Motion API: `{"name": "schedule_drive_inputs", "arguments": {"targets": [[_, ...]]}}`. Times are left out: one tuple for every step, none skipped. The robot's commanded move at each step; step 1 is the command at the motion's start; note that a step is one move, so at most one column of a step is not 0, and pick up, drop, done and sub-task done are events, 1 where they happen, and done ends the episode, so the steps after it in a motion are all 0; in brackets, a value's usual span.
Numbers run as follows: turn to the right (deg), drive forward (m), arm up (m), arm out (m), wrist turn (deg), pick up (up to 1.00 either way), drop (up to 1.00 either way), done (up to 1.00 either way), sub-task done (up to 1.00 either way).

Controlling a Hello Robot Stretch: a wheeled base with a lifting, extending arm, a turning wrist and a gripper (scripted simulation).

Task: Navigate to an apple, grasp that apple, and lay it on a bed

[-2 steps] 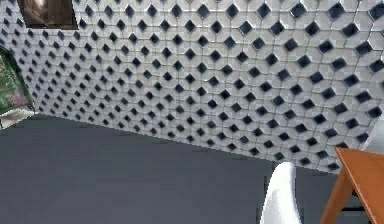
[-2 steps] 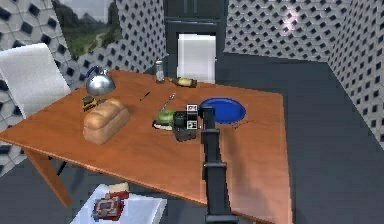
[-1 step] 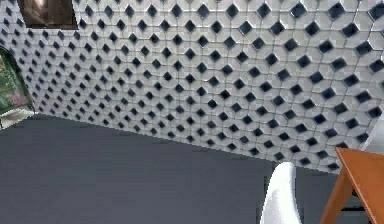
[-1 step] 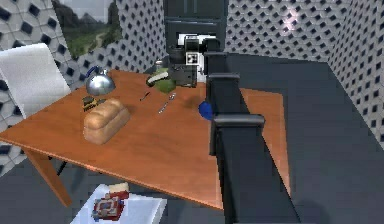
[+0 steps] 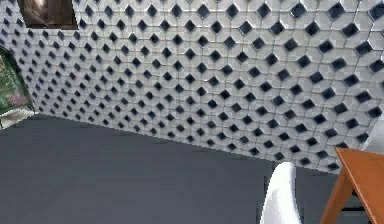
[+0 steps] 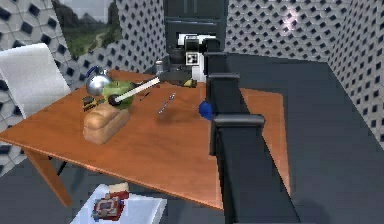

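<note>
Table of orange-brown wood [image 6: 150,145] carries a round green apple [image 6: 124,93] just beside a tan bread loaf [image 6: 104,121]. The dark two-finger gripper [image 6: 152,80] ends near that apple; whether it holds anything cannot be told.

The apple [image 6: 122,93] is green and round. It sits on the brown table [image 6: 150,145], just behind the bread [image 6: 104,122].

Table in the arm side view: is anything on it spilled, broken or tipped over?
Nothing stands out. The table looks whole, with no spill on it. The bread loaf and the green round thing rest on its top.
</note>
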Motion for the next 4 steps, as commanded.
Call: {"name": "schedule_drive_inputs", "arguments": {"targets": [[0.0,0.0,0.0,0.0,-45.0,0.0,0.0,0.0,0.0],[0.0,0.0,0.0,0.0,-18.0,0.0,0.0,0.0,0.0],[0.0,0.0,0.0,-0.38,0.0,0.0,0.0,0.0,0.0],[-45.0,0.0,0.0,0.0,0.0,0.0,0.0,0.0,0.0]]}}
